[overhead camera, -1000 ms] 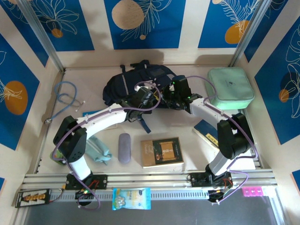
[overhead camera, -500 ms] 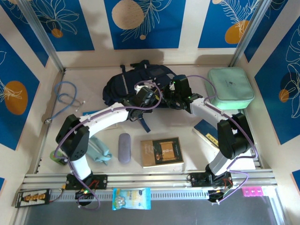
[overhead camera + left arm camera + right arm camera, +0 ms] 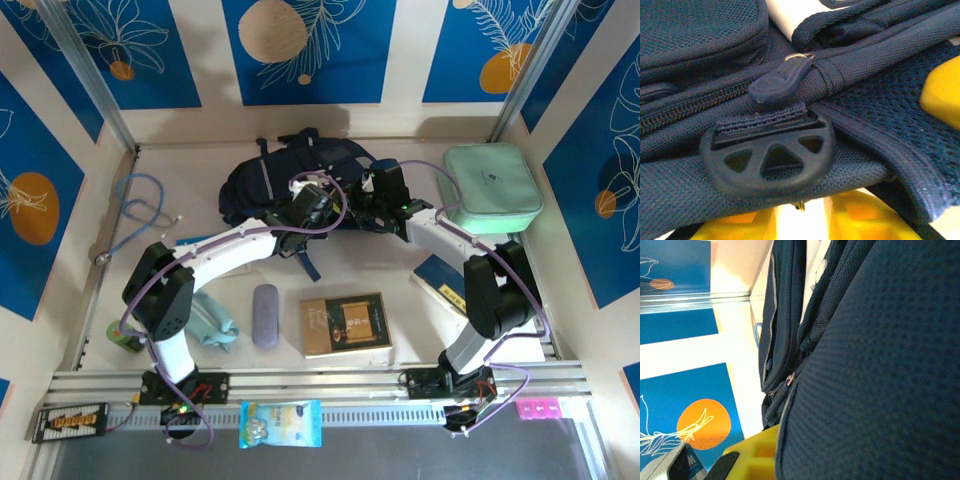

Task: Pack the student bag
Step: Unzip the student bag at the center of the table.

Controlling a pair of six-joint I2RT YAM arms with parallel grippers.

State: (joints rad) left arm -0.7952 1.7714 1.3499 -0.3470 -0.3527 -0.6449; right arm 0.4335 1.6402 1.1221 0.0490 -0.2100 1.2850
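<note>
The student bag (image 3: 270, 180), a dark navy backpack with black straps, lies at the back middle of the table. My left gripper (image 3: 318, 203) is pushed in under its front edge. In the left wrist view the yellow fingers (image 3: 725, 226) stand a little apart with a bright empty gap between them, and the bag's fabric (image 3: 685, 195) lies over their tips. A black plastic buckle (image 3: 770, 157) and a navy zip pull (image 3: 780, 82) sit just above. My right gripper (image 3: 375, 195) is at the bag's right side; one yellow finger (image 3: 752, 455) presses against navy mesh (image 3: 875, 380), which hides the other finger.
A mint green zip case (image 3: 492, 188) sits at the back right, with a dark blue booklet (image 3: 440, 275) below it. A brown book (image 3: 346, 323), a grey-lilac pouch (image 3: 265, 315) and a teal cloth (image 3: 212, 325) lie in front. A blue cable (image 3: 140, 205) is coiled at the left.
My left gripper has crept a little way, further in under the bag. The right arm and the bag have stayed put.
</note>
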